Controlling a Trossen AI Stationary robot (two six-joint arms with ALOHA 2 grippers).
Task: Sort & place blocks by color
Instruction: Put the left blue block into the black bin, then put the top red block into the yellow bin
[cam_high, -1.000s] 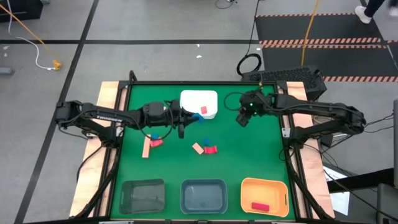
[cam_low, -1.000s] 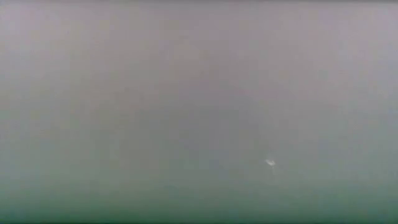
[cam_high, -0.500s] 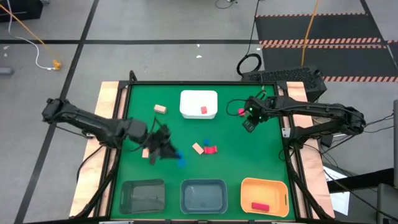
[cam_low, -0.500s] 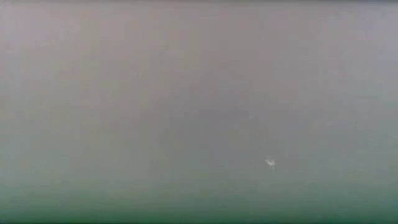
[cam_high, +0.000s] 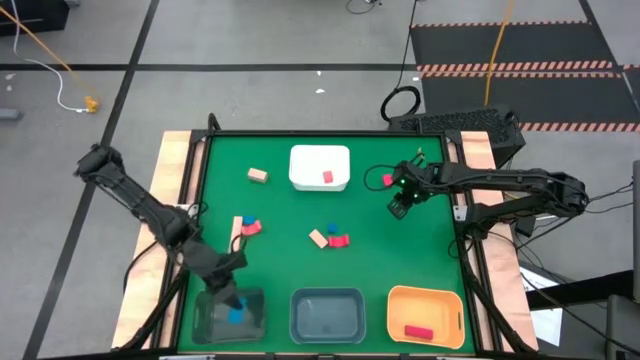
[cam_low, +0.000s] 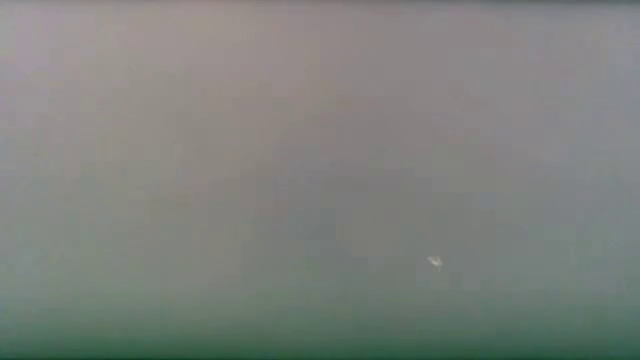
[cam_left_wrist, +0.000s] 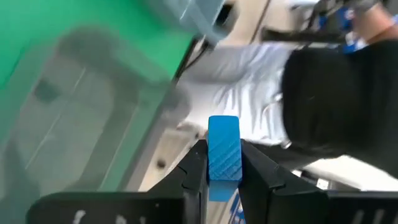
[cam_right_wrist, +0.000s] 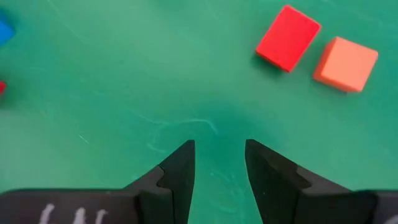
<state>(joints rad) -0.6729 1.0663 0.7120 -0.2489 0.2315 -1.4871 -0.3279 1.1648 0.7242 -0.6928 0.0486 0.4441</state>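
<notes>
Over the dark grey tray (cam_high: 215, 312) at the table's near left, my left gripper (cam_left_wrist: 222, 167) clenches a blue block (cam_left_wrist: 223, 155). My right gripper (cam_right_wrist: 217, 163) hangs parted above the green mat (cam_right_wrist: 124, 93), near a red block (cam_right_wrist: 287, 37).

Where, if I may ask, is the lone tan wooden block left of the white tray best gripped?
From straight above, across the narrower width of the tan wooden block: it lies flat and alone on the green mat, sides free.
</notes>
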